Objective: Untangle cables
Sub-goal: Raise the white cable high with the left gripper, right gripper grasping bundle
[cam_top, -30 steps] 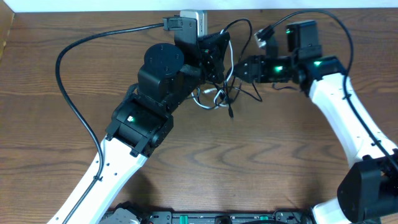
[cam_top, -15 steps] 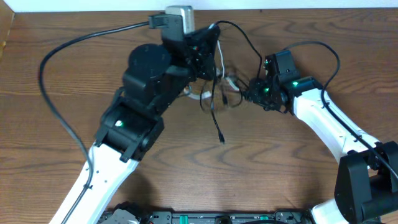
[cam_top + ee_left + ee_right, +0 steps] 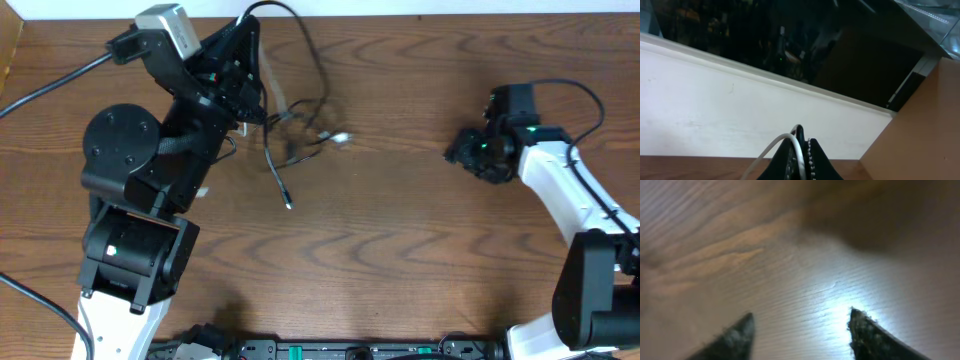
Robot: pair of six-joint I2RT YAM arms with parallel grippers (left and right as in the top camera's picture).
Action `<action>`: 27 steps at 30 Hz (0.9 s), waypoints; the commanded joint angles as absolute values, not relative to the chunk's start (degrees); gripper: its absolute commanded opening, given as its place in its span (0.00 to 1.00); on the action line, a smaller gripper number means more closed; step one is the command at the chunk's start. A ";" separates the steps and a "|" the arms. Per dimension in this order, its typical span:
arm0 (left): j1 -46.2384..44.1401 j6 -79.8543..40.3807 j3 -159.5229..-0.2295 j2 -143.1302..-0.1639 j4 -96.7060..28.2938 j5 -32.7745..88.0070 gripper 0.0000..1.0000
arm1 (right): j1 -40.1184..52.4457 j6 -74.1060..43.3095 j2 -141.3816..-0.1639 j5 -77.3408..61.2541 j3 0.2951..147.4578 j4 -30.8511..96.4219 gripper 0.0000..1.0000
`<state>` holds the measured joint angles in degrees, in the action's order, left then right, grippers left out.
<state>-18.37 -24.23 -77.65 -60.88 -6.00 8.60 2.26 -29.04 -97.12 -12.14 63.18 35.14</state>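
Wood-grain table [image 3: 400, 260], overhead view. Left gripper [image 3: 801, 150] sits at about 11 o'clock of the table, fingers pressed together, pinching the white cable [image 3: 340, 138]. In the left wrist view the cord curves out from between the fingers toward 8 o'clock. White plug end hangs in the air at 4 o'clock from the gripper. Black cable [image 3: 278, 180] loops up toward 12 o'clock, crosses the white one beside the gripper, and trails to 5 o'clock, plug end dangling above the wood. Cannot tell whether the black one is also pinched. Right gripper [image 3: 800, 330] is at 3 o'clock, well apart from both cables, fingers spread over bare wood, holding nothing.
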 commanded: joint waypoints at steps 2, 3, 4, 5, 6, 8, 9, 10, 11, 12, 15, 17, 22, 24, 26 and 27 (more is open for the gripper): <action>-18.06 -26.17 -78.04 -61.12 -5.87 10.07 0.07 | 1.34 -5.87 -97.43 -38.59 63.26 33.26 0.79; -18.06 -26.83 -78.04 -61.49 -5.89 10.04 0.07 | 1.61 -3.97 -97.43 -42.89 63.33 32.82 0.80; -18.06 -26.98 -78.04 -61.87 -5.87 10.04 0.08 | 2.00 -3.51 -97.43 -45.98 63.33 32.14 0.83; -18.06 -27.59 -78.04 -62.28 -5.87 10.04 0.07 | 2.55 -3.53 -97.43 -48.40 63.33 31.14 0.85; -18.06 -28.45 -78.04 -62.61 -5.87 10.04 0.07 | 3.33 -3.55 -97.43 -50.59 63.33 29.95 0.85; -18.06 -29.56 -78.04 -63.20 -5.85 10.07 0.08 | 5.21 -4.08 -97.43 -52.49 63.33 27.88 0.85; -18.06 -30.02 -78.04 -63.40 -5.85 10.09 0.07 | 6.17 -5.17 -97.45 -52.29 63.33 26.92 0.85; -18.06 -30.37 -78.04 -63.53 -5.85 10.09 0.08 | 7.46 -6.96 -97.47 -51.37 63.31 25.93 0.85; -18.06 -30.35 -78.04 -63.57 -5.67 10.50 0.08 | 8.91 -8.82 -97.51 -49.89 63.31 24.95 0.85; -18.06 -30.35 -78.04 -63.61 -5.50 10.90 0.08 | 10.17 -10.09 -97.51 -48.12 63.31 24.40 0.84; -18.06 -30.35 -78.04 -63.59 -5.04 11.11 0.07 | 14.72 -15.79 -97.54 -38.72 63.31 23.07 0.84; -18.06 -30.37 -78.04 -63.59 -4.93 11.11 0.07 | 17.21 -18.41 -97.62 -35.07 63.31 21.65 0.84; -18.06 -33.15 -78.04 -63.55 -3.25 11.14 0.08 | 22.11 -21.56 -97.62 -34.26 63.31 15.46 0.84; -18.06 -35.53 -78.04 -63.53 -1.98 11.40 0.07 | 23.92 -26.81 -97.65 -28.75 63.31 13.91 0.80; -18.06 -37.78 -78.04 -63.53 -0.30 12.53 0.07 | 25.41 -33.06 -97.65 -21.06 63.31 14.31 0.76; -18.06 -38.79 -78.04 -63.53 0.78 13.58 0.07 | 26.15 -35.75 -97.73 -17.47 63.31 14.48 0.75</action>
